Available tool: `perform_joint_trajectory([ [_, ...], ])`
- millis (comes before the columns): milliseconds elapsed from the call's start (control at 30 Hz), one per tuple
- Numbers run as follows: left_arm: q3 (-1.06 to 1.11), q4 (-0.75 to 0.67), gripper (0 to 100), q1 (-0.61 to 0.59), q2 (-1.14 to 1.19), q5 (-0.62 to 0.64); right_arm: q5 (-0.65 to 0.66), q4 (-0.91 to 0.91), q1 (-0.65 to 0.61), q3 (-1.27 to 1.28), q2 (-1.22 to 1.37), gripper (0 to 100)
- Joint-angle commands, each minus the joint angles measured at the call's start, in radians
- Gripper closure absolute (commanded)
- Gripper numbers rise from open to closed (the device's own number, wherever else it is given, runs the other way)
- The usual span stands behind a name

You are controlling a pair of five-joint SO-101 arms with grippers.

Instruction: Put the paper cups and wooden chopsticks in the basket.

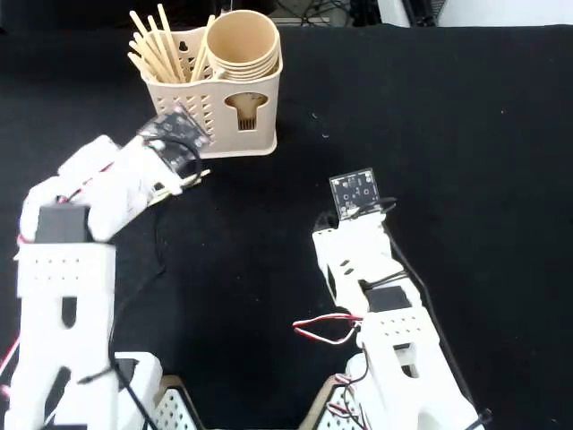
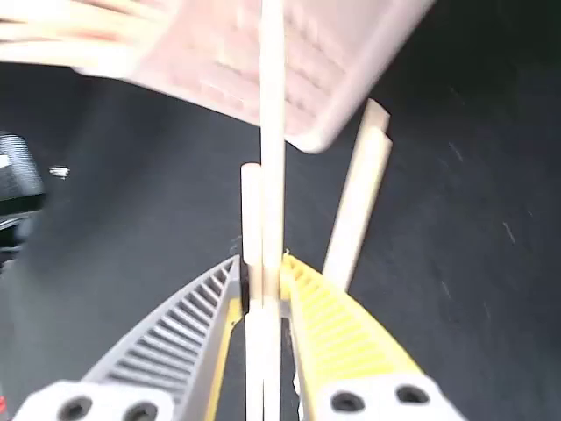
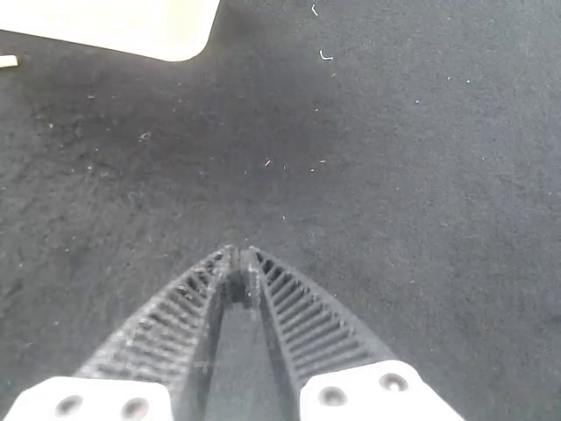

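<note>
The left tool (image 2: 261, 267) was clamped on wooden chopsticks (image 2: 272, 202). In the left wrist view at least two sticks stood between its jaws, one reaching further out than the other. Their long axis ran straight along the line of the tool, with the free ends pointing toward the basket (image 1: 260, 134). Two more sticks, side by side, showed just beside the yellow jaw, a little slanted. I could not tell if they were also gripped or lay on the tabletop (image 1: 448, 134).

In the high view the left tool sat close to the front wall of the basket, near its left corner. The basket lay at about 12 to 1 o'clock from it. The compartment that already held a bundle of chopsticks (image 1: 157, 45) was almost straight at 12 o'clock.

In my judgement the coming move depended on this relation. The sticks pointed at the wall and low, so they would need to rise above the rim and tip end-down before release.

The stacked paper cups (image 1: 242, 40) already stood in the right compartment, upright and nested, of pale brown paper.

The right tool (image 3: 238, 256) had its jaws together on nothing. It hung over bare black cloth at about 4 o'clock from the basket, well apart from it, so the left arm was clearly the nearer one.
</note>
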Motion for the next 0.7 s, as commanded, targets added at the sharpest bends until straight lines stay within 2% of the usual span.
perform_joint_trajectory([
  [0, 0.021, -0.160, 97, -0.018, -0.123, 0.190, -0.006, -0.021, 0.012, -0.002, -0.015, 98.1],
  [233, 0.085, -0.433, 97, -0.015, -0.276, 0.540, -0.006, -0.021, 0.012, -0.002, -0.015, 98.1],
  [400, 0.137, -0.744, 97, -0.016, -0.292, 0.789, -0.006, -0.021, 0.012, -0.002, -0.015, 98.1],
  [567, 0.197, -1.049, 97, -0.008, -0.288, 0.942, -0.006, -0.021, 0.012, -0.002, -0.015, 98.1],
  [667, 0.193, -1.151, 97, 0.018, -0.258, 0.979, -0.006, -0.021, 0.012, -0.002, -0.015, 98.1],
])
